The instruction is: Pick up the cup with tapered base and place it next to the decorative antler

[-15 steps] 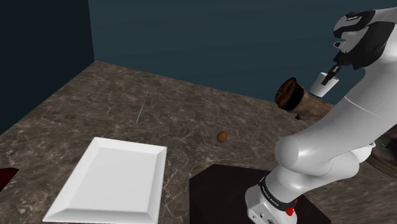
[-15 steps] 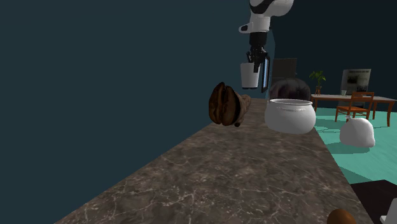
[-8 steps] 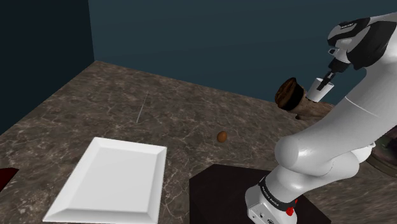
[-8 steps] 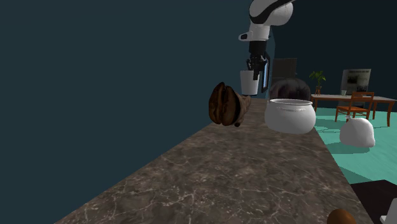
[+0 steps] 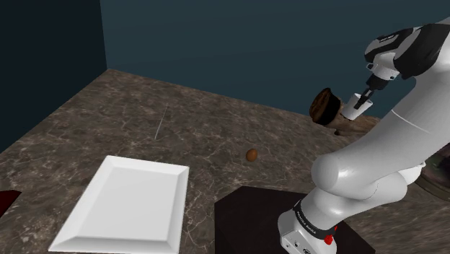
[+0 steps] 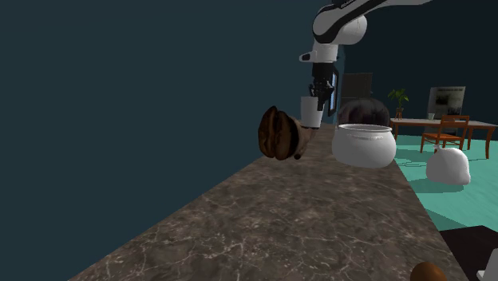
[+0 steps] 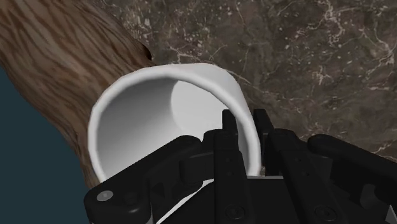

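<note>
The only writing you have is small white lettering on the dark band at the foot of the arm, just above the stand; it is too small to read. The cup, antler and other things carry no marks you can read.

Your tool is clenched on the white cup. In the wrist view, the tool pinches the cup's wall at the rim, with one finger inside the mouth and the other outside, and the open mouth faces the camera. The cup hangs below the tool, tilted in the shoulder view.

The cup sits just beside the brown, wood-grained antler, at the far end of the dark marbled counter. In the second exterior view, the cup overlaps the antler's upper edge beneath the tool, near a round white pot. In the wrist view, the antler runs right behind the cup; you cannot tell whether they touch, nor whether the cup's base meets the counter.

Well apart from the cup, a white rectangular tray and a small brown ball lie on the counter nearer the stand.
</note>
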